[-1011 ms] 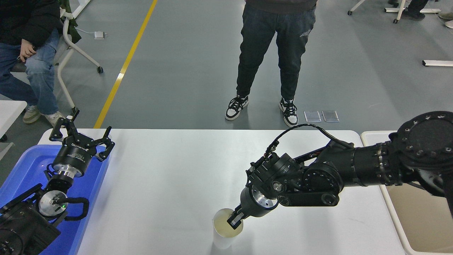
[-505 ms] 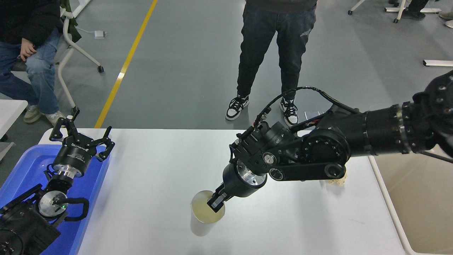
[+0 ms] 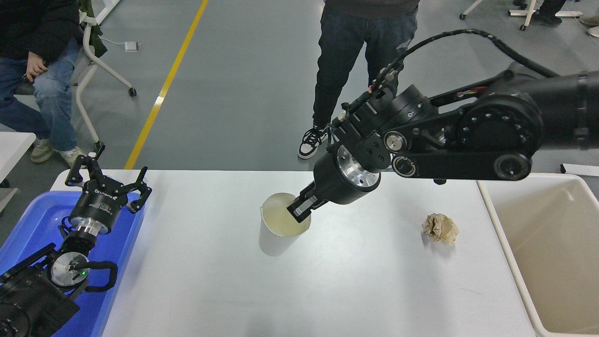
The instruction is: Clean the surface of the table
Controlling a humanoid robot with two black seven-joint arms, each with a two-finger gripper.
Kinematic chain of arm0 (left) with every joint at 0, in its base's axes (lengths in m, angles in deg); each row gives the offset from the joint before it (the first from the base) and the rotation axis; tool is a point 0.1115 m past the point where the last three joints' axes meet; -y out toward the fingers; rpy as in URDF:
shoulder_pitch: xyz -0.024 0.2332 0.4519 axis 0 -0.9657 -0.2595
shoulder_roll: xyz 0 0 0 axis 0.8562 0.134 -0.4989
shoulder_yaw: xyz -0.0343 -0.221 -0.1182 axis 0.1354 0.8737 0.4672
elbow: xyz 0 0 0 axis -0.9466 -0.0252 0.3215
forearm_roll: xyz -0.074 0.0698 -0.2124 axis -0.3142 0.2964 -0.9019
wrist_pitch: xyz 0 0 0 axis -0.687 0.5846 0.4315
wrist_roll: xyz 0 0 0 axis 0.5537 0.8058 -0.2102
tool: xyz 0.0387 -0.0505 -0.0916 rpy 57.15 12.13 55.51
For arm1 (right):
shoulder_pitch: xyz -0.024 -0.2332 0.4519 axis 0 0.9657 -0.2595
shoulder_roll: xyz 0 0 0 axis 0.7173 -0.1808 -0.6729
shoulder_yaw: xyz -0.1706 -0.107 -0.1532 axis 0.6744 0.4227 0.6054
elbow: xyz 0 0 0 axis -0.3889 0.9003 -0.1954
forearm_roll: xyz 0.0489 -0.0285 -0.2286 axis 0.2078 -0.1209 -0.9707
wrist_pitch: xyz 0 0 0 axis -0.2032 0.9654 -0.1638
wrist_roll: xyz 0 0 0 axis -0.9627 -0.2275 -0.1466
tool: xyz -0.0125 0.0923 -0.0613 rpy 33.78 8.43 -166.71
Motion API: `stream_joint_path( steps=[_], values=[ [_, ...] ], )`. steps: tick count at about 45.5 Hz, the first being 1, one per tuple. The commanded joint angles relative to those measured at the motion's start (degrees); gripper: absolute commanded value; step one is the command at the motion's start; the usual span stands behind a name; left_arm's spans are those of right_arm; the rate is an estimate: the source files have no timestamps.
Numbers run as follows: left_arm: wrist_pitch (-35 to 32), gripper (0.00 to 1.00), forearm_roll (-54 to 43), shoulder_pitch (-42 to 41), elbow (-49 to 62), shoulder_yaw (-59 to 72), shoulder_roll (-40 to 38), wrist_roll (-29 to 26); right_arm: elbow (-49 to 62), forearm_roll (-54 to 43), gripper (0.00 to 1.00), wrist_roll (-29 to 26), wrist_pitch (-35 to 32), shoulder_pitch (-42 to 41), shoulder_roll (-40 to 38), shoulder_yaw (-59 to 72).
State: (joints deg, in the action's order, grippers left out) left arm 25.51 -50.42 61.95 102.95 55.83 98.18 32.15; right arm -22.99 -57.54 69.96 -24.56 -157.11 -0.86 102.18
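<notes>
- Right gripper (image 3: 301,209), mid-frame, pinches the rim of a white cup (image 3: 282,224).
- Left gripper (image 3: 108,180), lower left, spread over the blue tub (image 3: 28,224).
- Table (image 3: 210,281) fills the lower frame; paper wad (image 3: 440,228) at right.

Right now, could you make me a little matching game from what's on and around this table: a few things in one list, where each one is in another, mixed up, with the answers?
Things:
1. paper cup
2. crumpled paper ball
3. blue tub
4. beige bin

Places:
A. off the table's right end
B. lying loose on the table surface, right of middle
C. gripped at its rim by the right gripper
D. off the table's left end, under the parked left gripper

Pairs: 1-C, 2-B, 3-D, 4-A
</notes>
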Motion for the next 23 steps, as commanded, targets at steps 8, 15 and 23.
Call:
stream_joint_path(
  steps=[8, 15, 23],
  values=[
    [0.0, 1.0, 0.0, 0.0, 0.0, 0.0, 0.0, 0.0, -0.15, -0.57, 0.0, 0.01, -0.46, -1.14, -8.05, 5.59],
    [0.0, 1.0, 0.0, 0.0, 0.0, 0.0, 0.0, 0.0, -0.06, -1.97, 0.0, -0.08, -0.37, -0.97, -12.0, 9.11],
    [0.0, 1.0, 0.0, 0.0, 0.0, 0.0, 0.0, 0.0, 0.02, -5.58, 0.0, -0.17, -0.37, -1.05, -18.77, 11.66]
  ],
)
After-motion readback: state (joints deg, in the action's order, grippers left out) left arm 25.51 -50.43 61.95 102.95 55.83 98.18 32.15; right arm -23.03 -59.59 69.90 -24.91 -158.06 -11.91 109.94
